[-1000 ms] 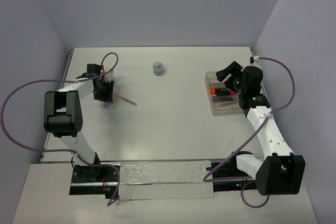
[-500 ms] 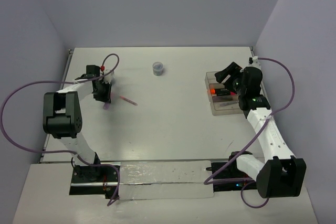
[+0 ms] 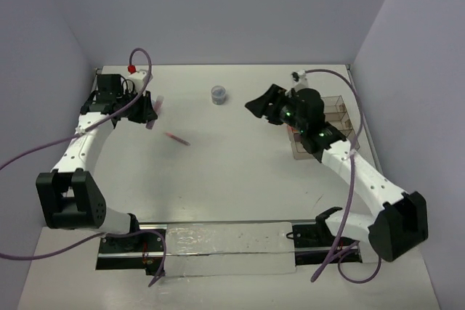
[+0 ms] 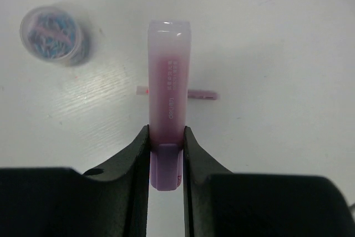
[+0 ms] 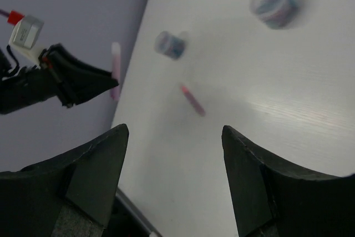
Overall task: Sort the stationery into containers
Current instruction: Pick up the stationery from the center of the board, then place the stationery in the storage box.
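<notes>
**A:** What have you got on the left side?

**B:** My left fingers are clamped on the pale pink marker near one end, so most of its body sticks out ahead of them. It looks lifted off the counter, which I take to be for carrying it across to the tray on the far right.

**A:** And the right?

**B:** The right fingers are spread wide and hold nothing. They hang over the middle of the counter and face the loose items (probably moving to take the marker from my left fingers).

**A:** Give me a count.

**B:** There's one marker in the grip and one magenta pen lying flat on the counter, directly below the marker in my left wrist view. There are two jars, one mid-counter and one near my left arm. There's one tray with three long compartments, but my right arm covers much of it, so I can't say what's inside.
</notes>
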Available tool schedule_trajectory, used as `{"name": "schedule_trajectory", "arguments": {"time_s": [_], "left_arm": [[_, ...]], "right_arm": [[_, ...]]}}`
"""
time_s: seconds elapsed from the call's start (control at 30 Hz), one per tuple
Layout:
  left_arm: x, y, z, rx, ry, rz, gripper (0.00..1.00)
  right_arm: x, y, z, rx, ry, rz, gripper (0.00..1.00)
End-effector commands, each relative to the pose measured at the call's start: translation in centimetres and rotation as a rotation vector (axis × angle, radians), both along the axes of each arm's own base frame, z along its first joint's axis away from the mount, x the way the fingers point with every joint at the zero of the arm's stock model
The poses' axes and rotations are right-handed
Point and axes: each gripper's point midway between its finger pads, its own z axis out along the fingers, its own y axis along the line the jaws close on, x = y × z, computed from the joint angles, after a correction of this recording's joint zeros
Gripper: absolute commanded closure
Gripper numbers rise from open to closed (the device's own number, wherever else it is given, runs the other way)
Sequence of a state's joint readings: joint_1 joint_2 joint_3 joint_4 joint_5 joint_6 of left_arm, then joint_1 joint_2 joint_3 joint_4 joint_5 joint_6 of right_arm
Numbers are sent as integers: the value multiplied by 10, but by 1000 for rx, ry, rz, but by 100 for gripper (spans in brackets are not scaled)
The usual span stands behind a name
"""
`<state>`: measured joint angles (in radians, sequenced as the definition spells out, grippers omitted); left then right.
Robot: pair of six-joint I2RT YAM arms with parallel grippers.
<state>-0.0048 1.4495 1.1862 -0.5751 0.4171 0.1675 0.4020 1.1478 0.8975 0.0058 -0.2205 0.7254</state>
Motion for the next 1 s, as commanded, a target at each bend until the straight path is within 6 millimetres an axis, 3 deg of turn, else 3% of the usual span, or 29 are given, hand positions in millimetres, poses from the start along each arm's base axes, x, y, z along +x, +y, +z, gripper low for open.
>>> {"name": "schedule_trajectory", "arguments": {"time_s": [0.0, 0.07, 0.13, 0.2, 0.43, 0.73, 0.83, 0.93, 0.97], "left_arm": [[-11, -28, 65, -138, -130, -121, 100], [-14, -32, 77, -157, -157, -135, 100], [-19, -35, 86, -173, -179, -149, 100], [-23, -36, 93, -177, -212, -155, 100], [-29, -41, 103, -209, -239, -167, 100], [-30, -45, 102, -234, -240, -182, 100], [-31, -46, 105, -238, -247, -186, 100], [-34, -48, 108, -244, -257, -197, 100], [-34, -48, 108, -243, -255, -197, 100]], "right_arm": [[-7, 92, 63, 196, -105, 232, 25], [-11, 128, 64, 208, -82, 301, 25], [-9, 159, 78, 222, -81, 343, 25], [-8, 187, 64, 225, -31, 377, 25], [-1, 249, 61, 263, 20, 426, 27], [9, 284, 60, 291, 36, 427, 30], [18, 294, 42, 264, 83, 414, 32], [20, 298, 38, 292, 94, 416, 42], [20, 299, 39, 300, 93, 418, 53]]}}
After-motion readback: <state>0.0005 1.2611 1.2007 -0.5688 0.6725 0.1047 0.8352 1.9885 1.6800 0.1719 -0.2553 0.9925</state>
